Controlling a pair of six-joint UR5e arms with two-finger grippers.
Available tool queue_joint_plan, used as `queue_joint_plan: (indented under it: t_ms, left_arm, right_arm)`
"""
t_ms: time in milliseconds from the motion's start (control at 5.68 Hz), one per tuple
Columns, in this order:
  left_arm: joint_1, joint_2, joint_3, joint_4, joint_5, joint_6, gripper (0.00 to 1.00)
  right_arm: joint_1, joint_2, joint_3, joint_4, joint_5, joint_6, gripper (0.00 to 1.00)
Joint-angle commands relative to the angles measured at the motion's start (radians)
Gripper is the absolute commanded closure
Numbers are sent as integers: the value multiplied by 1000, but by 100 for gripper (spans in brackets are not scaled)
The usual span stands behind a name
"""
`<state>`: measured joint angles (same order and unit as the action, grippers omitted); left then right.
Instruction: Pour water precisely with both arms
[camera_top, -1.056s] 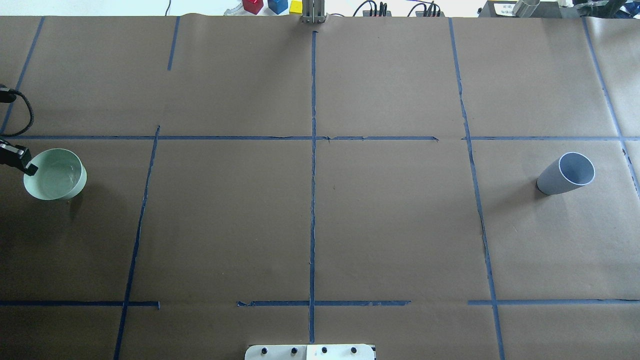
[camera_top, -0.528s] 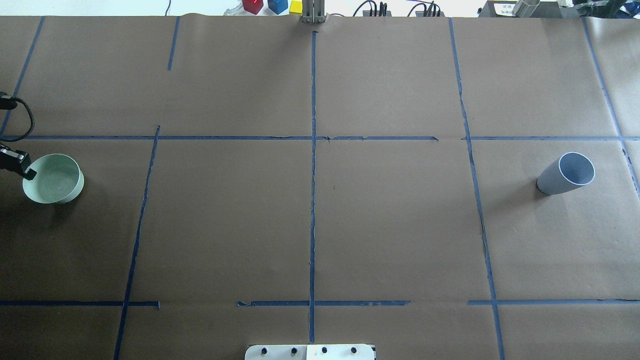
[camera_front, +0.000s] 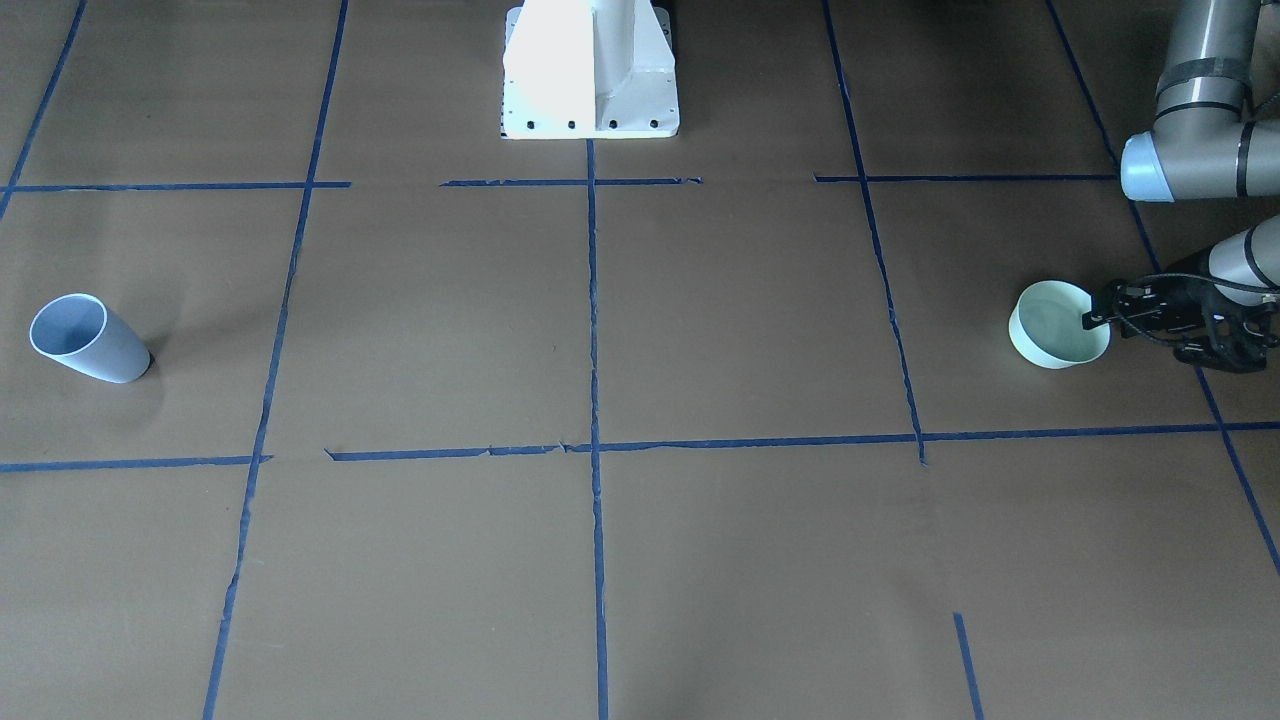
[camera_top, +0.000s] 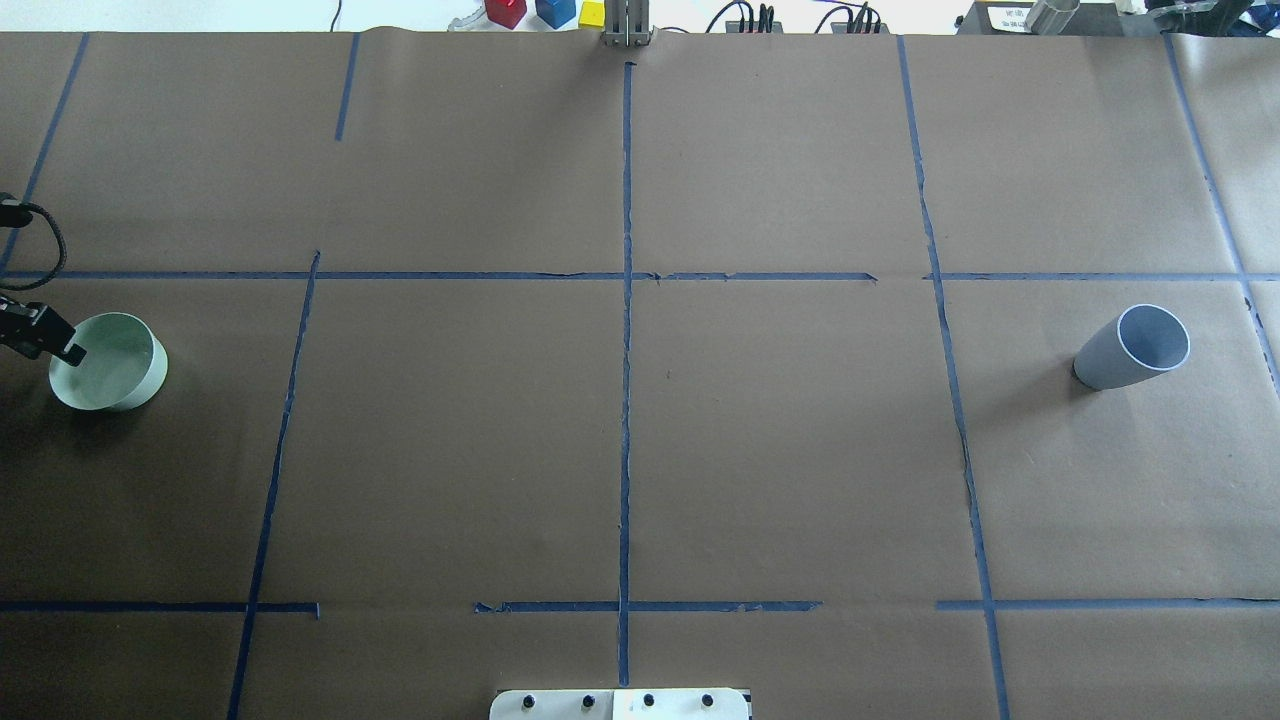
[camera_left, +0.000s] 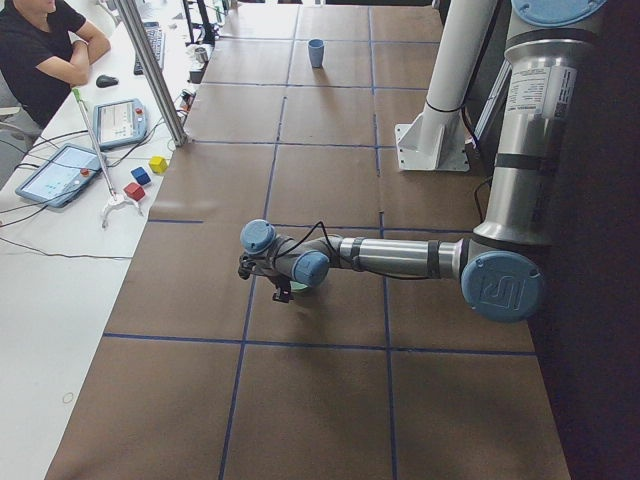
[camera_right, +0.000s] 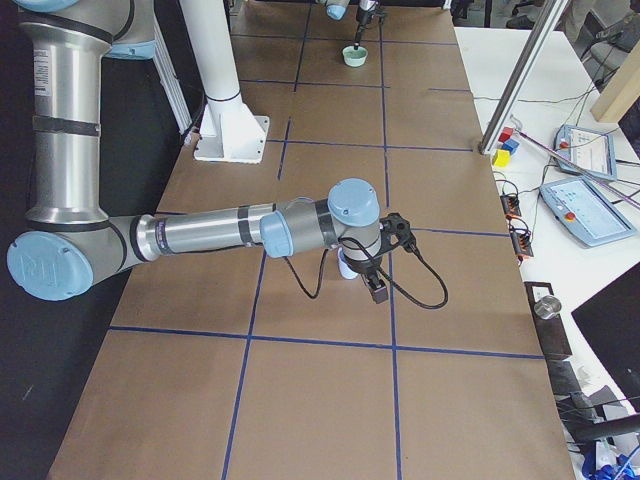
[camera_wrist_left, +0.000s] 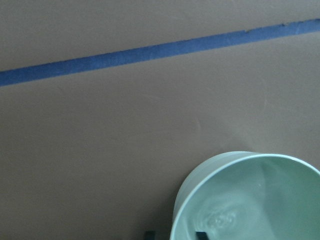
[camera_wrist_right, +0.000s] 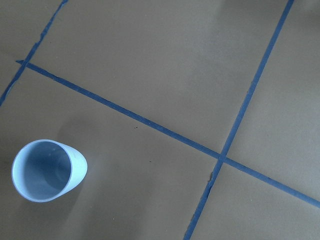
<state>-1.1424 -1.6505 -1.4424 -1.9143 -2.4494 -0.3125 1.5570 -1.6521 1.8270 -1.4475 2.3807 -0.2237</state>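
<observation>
- water (camera_wrist_left: 225, 220) — just a thin glossy puddle in the bottom of the pale green bowl (camera_front: 1035, 352)
- left gripper (camera_front: 1092, 320) is opening, letting go of that bowl's rim, one finger (camera_wrist_left: 200, 235) inside the wall and one outside
- blue cup (camera_top: 1135, 348) stands well apart from the bowl, at the table's other end
- right gripper (camera_right: 377, 290) is down there too, far from the bowl — can't tell if it's wide or closed
</observation>
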Motion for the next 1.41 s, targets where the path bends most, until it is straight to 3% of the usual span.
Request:
queue_joint_plan:
  t_ms: [0, 176, 352, 528, 704, 880, 1056, 1231]
  left_arm:
    - [-55, 9, -76, 3, -83, 6, 0]
    - [-162, 11, -137, 3, -77, 12, 0]
    - [-250, 20, -197, 6, -68, 12, 0]
    - [-305, 58, -202, 8, -34, 45, 0]
    - [-360, 76, -201, 88, 57, 196, 0]
    - [-438, 69, -214, 335, 59, 405, 0]
    - [-482, 60, -272, 545, 66, 449, 0]
    - [-482, 78, -327, 591, 79, 461, 0]
  right_arm:
    - [-9, 15, -2, -72, 12, -2, 0]
    - [-11, 56, 6, -206, 12, -11, 0]
    - [-23, 51, 0, -255, 9, -14, 0]
    - [-25, 20, -29, -257, 2, -14, 0]
    - [-25, -6, -38, -255, 8, -14, 0]
    - [-26, -15, -31, -252, 8, -13, 0]
    - [-47, -15, -31, -251, -1, -3, 0]
    - [-51, -17, -22, -251, -2, 0, 0]
